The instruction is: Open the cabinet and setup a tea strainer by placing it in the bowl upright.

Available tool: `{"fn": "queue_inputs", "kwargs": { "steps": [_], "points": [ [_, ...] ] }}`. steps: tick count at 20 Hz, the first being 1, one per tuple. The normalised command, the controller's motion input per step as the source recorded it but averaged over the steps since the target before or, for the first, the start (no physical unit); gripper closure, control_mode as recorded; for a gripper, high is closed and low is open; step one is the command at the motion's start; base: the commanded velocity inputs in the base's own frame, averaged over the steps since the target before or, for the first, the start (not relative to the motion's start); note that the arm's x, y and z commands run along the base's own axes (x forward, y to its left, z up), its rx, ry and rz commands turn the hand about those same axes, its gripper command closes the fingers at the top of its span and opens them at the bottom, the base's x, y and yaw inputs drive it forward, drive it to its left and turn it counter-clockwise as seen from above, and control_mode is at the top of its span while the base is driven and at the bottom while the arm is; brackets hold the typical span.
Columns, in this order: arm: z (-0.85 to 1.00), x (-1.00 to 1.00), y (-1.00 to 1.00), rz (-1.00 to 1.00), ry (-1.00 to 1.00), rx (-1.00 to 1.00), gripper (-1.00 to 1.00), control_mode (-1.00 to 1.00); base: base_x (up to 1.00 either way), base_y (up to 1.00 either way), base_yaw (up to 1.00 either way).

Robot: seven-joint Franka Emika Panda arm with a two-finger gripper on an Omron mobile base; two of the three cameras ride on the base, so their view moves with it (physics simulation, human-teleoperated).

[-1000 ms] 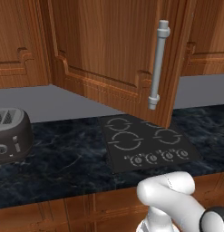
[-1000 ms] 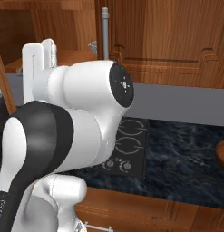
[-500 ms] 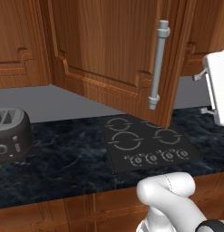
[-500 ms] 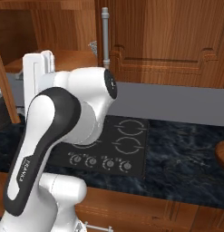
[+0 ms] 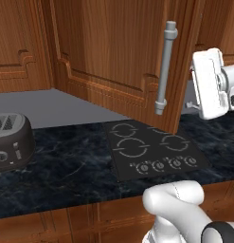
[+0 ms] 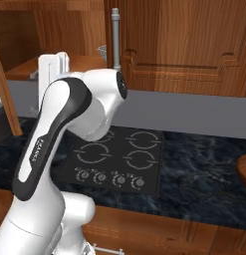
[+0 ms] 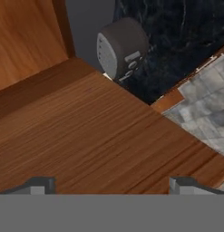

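Note:
The cabinet point(image 5: 113, 52) has one door swung out, with its grey bar handle point(image 5: 165, 66) standing upright; another handle, on the closed door to the right, rises beside the open inside. A small wire-mesh thing on the shelf, likely the tea strainer point(image 6: 101, 50), peeks out behind that handle. My white hand point(image 5: 211, 83) hangs just right of the open door's edge, and the hand point(image 6: 53, 74) stands in front of the wooden shelf point(image 6: 25, 69). My gripper point(image 7: 112, 188) is open, nothing between its fingertips point(image 7: 41, 186), with a wooden cabinet panel point(image 7: 86, 136) close ahead. A brown rounded edge, perhaps the bowl point(image 6: 244, 169), sits at the counter's far right.
A dark toaster point(image 5: 9, 140) stands on the black marbled counter point(image 5: 66, 166) at left, and the toaster point(image 7: 122, 47) shows beyond the wood. A black cooktop point(image 5: 147, 147) lies mid-counter. Closed raised-panel cabinet fronts point(image 6: 194, 55) hang to the right. Grey floor tiles point(image 7: 204, 104) lie below.
My arm has swung up and my hand has come in from the right toward the open door's edge. The door and counter things have not moved; the jaws stay wide.

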Motion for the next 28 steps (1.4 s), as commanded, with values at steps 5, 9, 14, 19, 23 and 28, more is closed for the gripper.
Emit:
{"fn": "queue_inputs", "kwargs": {
  "steps": [5,9,14,19,23,28],
  "points": [
    [0.0,0.18,0.64,0.03,0.0,0.0,-1.0,-1.0,0.0,0.0,0.0],
    [-0.09,0.0,0.81,0.04,0.02,0.0,-1.0,-1.0,0.0,0.0,0.0],
    [-0.13,-0.03,0.81,0.05,0.06,0.0,-1.0,-1.0,0.0,0.0,0.0],
    [-0.06,-0.41,0.93,0.05,0.05,0.0,-1.0,-1.0,0.0,0.0,0.0],
    [-0.01,-0.31,0.83,0.01,0.02,0.0,-1.0,-1.0,0.0,0.0,0.0],
    [0.0,-0.11,0.71,0.0,0.06,0.0,-1.0,-1.0,0.0,0.0,0.0]
  ]
}}
